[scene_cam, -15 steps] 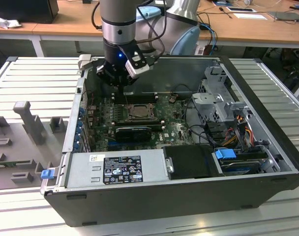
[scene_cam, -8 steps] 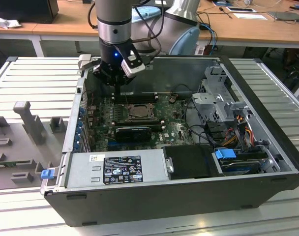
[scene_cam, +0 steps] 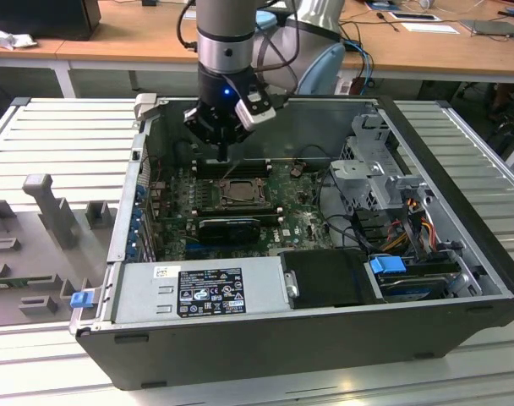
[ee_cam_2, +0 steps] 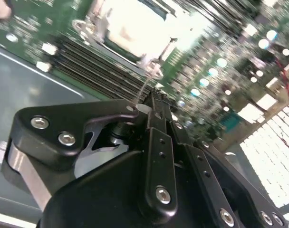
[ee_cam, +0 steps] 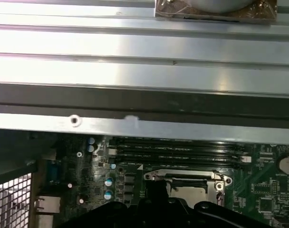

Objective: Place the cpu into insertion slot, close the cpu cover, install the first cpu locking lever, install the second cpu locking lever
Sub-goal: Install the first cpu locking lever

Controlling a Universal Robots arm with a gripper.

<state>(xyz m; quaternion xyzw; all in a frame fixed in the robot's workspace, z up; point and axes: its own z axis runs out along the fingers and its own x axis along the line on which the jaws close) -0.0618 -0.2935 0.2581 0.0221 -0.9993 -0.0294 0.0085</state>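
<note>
Already seated, the cpu (ee_cam: 194, 192) lies with its pale face up in the insertion slot (scene_cam: 215, 194), which sits about midway across the green circuit board (scene_cam: 301, 211) inside an open computer case (scene_cam: 325, 338). The cpu cover (ee_cam: 182, 175) looks to lie flat over it, its silvery frame ringing the chip, though the tool's black body hides the near part in the first wrist view. In the second wrist view a thin silvery locking lever (ee_cam_2: 156, 66) runs from beside the socket up to the tips of the tool. The tool (scene_cam: 226, 157) hangs point-down just above the socket's far edge, its fingers (ee_cam_2: 156, 142) drawn together; whether they actually pinch the lever I cannot tell. Long black memory slots (ee_cam: 178, 152) run just beyond the socket, and a long black card (scene_cam: 230, 227) lies on its near side. Farther out, a grey power supply (scene_cam: 198, 292) fills the case's near corner on the exterior view's left, and a metal drive cage (scene_cam: 375, 169) stands on the exterior view's right. The case rests on a ribbed metal bench (scene_cam: 62, 144).
</note>
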